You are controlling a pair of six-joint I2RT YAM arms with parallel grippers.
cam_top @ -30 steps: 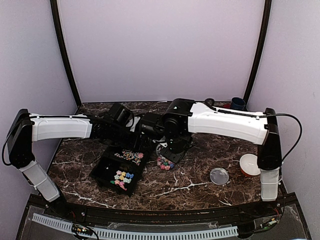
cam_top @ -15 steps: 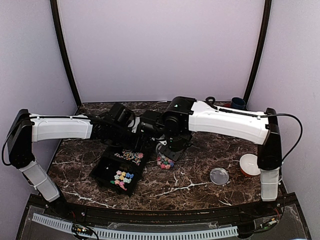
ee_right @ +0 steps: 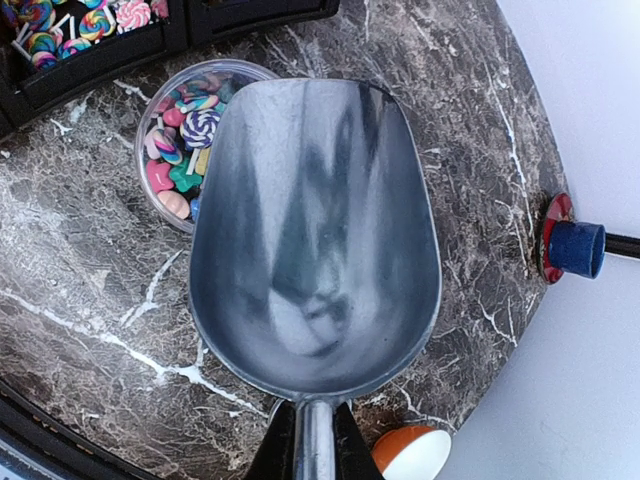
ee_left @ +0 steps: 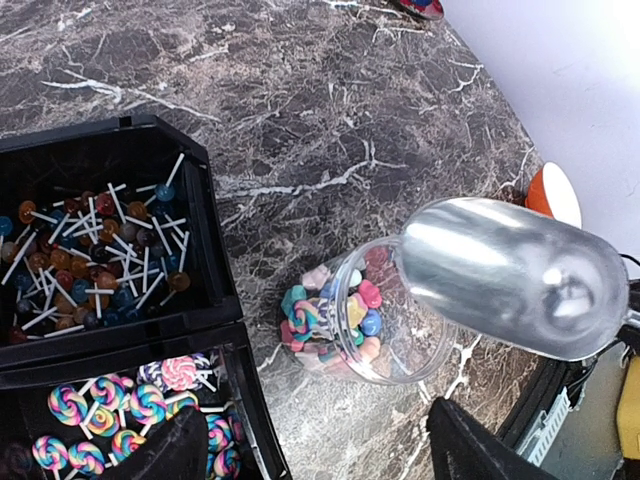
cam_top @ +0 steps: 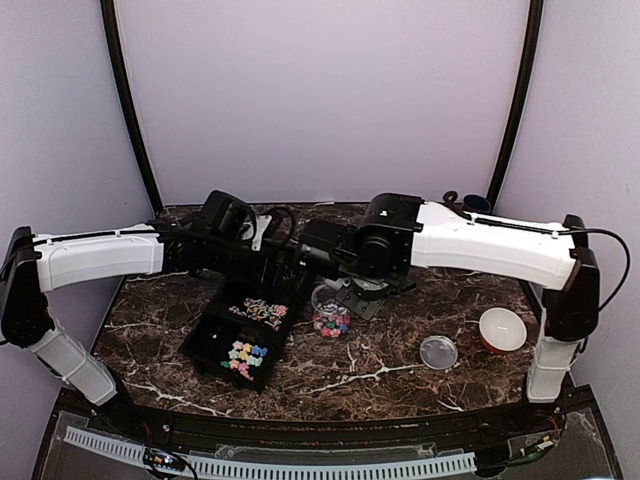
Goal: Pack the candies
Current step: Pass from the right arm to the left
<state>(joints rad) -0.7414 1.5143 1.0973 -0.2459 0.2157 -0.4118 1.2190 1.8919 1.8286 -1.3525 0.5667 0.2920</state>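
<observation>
The candies lie in two places: stick pieces [ee_left: 90,250] and swirl lollipops [ee_left: 100,410] in the black tray [cam_top: 205,335], and mixed pieces [ee_left: 335,320] in the clear round jar [cam_top: 331,312]. The jar stands upright just right of the tray. My right gripper [ee_right: 315,445] is shut on the handle of a metal scoop [ee_right: 315,235]. The scoop's bowl is empty and hangs over the jar's [ee_right: 195,140] right side. My left gripper [ee_left: 315,412] hovers open above the table between tray and jar, with nothing between its fingers.
A clear lid [cam_top: 438,352] lies on the marble table right of the jar. An orange and white bowl [cam_top: 502,329] sits further right. A blue cup [ee_right: 575,248] stands by the back right wall. Both arms cross over the table's middle.
Both arms have risen and drawn back from the jar. The scoop has lifted off it, but the jar is still partly covered in the top view. The left gripper stays open.
</observation>
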